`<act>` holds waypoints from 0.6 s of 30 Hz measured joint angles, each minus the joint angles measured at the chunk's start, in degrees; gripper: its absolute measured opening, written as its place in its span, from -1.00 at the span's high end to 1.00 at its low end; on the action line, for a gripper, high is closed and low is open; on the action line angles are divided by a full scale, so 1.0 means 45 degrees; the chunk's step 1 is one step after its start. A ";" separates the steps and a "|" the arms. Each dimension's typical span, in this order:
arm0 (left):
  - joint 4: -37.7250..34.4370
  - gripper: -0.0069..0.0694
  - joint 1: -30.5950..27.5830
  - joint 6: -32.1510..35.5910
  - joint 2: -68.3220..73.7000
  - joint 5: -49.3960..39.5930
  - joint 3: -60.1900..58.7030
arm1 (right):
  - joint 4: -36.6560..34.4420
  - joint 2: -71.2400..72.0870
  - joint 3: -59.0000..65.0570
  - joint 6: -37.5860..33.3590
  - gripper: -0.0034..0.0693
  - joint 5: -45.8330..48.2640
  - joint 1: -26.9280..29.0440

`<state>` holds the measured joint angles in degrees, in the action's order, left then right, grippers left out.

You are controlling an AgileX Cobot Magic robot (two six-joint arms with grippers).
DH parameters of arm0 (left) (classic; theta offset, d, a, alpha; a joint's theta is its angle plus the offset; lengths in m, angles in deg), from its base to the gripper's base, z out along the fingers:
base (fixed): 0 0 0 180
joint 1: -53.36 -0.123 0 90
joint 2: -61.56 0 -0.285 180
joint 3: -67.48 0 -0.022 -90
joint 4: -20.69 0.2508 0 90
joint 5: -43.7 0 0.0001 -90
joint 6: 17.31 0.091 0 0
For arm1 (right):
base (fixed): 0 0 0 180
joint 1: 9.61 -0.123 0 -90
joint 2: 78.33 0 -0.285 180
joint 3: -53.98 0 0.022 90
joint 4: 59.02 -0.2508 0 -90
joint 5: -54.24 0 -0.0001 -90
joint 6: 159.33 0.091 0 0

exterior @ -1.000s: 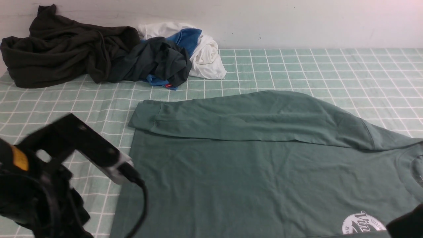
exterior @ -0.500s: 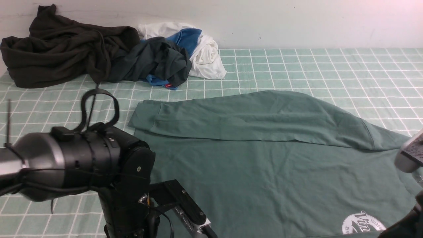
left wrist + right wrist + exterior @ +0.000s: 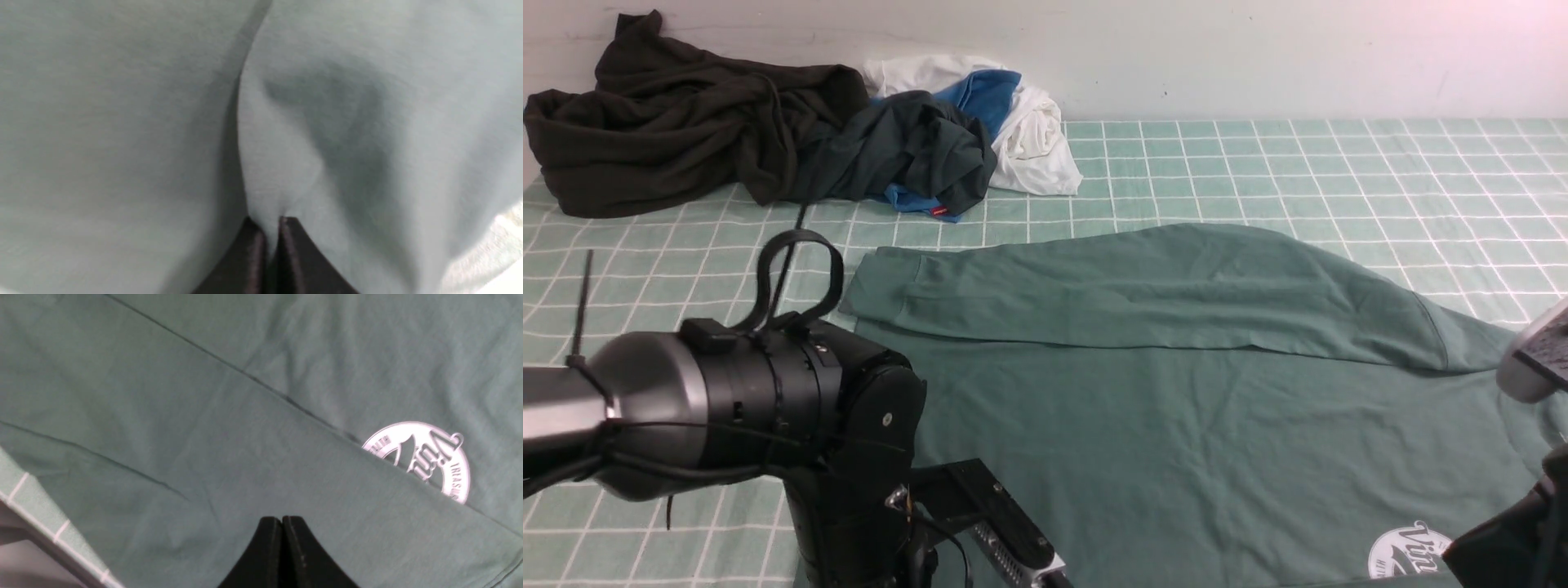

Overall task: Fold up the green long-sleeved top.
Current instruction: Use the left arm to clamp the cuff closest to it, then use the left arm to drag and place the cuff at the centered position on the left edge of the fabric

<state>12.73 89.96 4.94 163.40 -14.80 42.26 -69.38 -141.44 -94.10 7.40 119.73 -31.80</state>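
The green long-sleeved top (image 3: 1176,425) lies flat on the checked cloth, its far sleeve (image 3: 1135,286) folded across the body and its white oval logo (image 3: 1409,554) at the near right. My left arm (image 3: 768,408) hangs over the top's near left corner. In the left wrist view my left gripper (image 3: 271,222) is shut on a raised pinch of the green fabric (image 3: 278,163). My right gripper (image 3: 282,519) is shut and empty, high above a folded green layer (image 3: 245,457) that partly covers the logo (image 3: 421,457).
At the back left lies a pile: a black-brown hooded garment (image 3: 670,122), a blackish-green garment (image 3: 907,147), and blue and white clothes (image 3: 1029,122). The green checked cloth (image 3: 1339,180) reaches the wall. Its near edge shows in the right wrist view (image 3: 24,514).
My left arm has swung in from the left and come down over the top's near left corner, then shifted slightly right. The right arm has shifted a little at the right edge.
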 joint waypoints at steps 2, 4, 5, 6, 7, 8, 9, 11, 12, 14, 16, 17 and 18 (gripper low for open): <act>0.0784 0.82 0.0000 -0.0055 -0.0233 -0.0351 0.0638 | 0.0277 0.0000 0.0000 0.0000 0.94 -0.0234 0.0000; 0.1516 0.82 0.0000 -0.0287 -0.0269 -0.0580 0.1410 | 0.0502 0.0000 0.0000 0.0000 0.94 -0.0410 0.0000; 0.1917 0.82 -0.0032 -0.0375 -0.0269 -0.0686 0.1902 | 0.0652 0.0000 0.0000 0.0000 0.94 -0.0454 0.0000; 0.2062 0.82 -0.0034 -0.0408 -0.0253 -0.0717 0.2109 | 0.0679 0.0000 0.0000 0.0000 0.94 -0.0454 0.0000; 0.2396 0.82 -0.0151 -0.0462 -0.0172 -0.0810 0.2752 | 0.0859 -0.0011 0.0000 0.0000 0.94 -0.0528 0.0000; 0.2662 0.82 -0.0372 -0.0531 0.0043 -0.0969 0.3527 | 0.1024 -0.0010 0.0000 0.0046 0.94 -0.0534 0.0000; 0.2662 0.82 -0.0372 -0.0531 0.0043 -0.0969 0.3527 | 0.1055 -0.0010 0.0000 0.0046 0.94 -0.0534 0.0000; 0.2779 0.82 -0.0935 -0.0531 0.0608 -0.1292 0.4931 | 0.1396 -0.0010 0.0000 0.0303 0.94 -0.0558 0.0000; 0.2767 0.82 -0.1115 -0.0531 0.0914 -0.1390 0.5322 | 0.1524 -0.0010 0.0000 0.0500 0.94 -0.0558 0.0000; 0.2629 0.81 -0.1602 -0.0405 0.1642 -0.1722 0.6298 | 0.1822 -0.0010 0.0000 0.0802 0.94 -0.0558 0.0000; 0.2485 0.80 -0.1829 -0.0228 0.2114 -0.1882 0.6698 | 0.2060 -0.0010 0.0000 0.1037 0.94 -0.0546 0.0000; 0.2331 0.79 -0.1986 -0.0071 0.2492 -0.1966 0.6959 | 0.2150 -0.0010 0.0000 0.1152 0.94 -0.0546 0.0000; 0.2212 0.78 -0.2103 0.0059 0.2902 -0.1970 0.7138 | 0.2303 -0.0010 0.0000 0.1255 0.94 -0.0546 0.0000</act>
<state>22.68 80.49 5.20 176.46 -23.67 74.38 -59.02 -141.49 -94.10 13.04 117.27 -31.80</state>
